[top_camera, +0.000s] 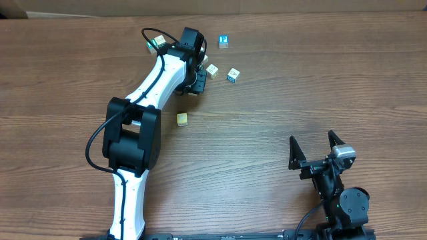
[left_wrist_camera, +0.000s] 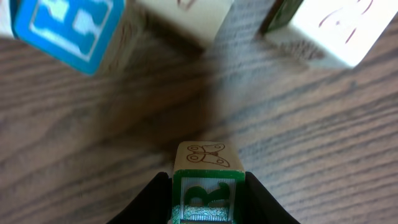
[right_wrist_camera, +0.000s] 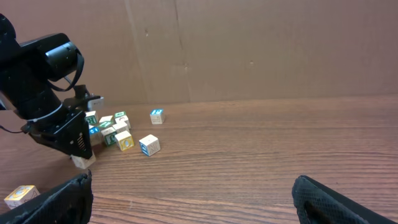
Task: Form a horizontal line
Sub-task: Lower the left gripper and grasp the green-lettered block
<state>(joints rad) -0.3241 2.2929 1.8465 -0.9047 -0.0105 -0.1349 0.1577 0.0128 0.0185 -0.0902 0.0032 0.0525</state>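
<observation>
On the table [top_camera: 287, 93], the rearmost cube [top_camera: 223, 41] is set at the far side. Nearer, the middle cube [top_camera: 212, 69] and the right-hand cube [top_camera: 233, 75] lie side by side, not touching. The lone cube [top_camera: 182, 119] is placed well in front, further left. The gripped cube [left_wrist_camera: 207, 155] is enclosed between the fingers of the left gripper [left_wrist_camera: 207, 180], near the middle cube.

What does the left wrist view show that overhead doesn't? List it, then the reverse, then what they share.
Only left wrist: the left hand closed on the green R cube, with a butterfly drawn on the cube's side face. Only overhead: the right hand standing open at the lower right, and a yellow cube lying alone. Both: the wooden table and loose cubes just beyond the left hand.
</observation>
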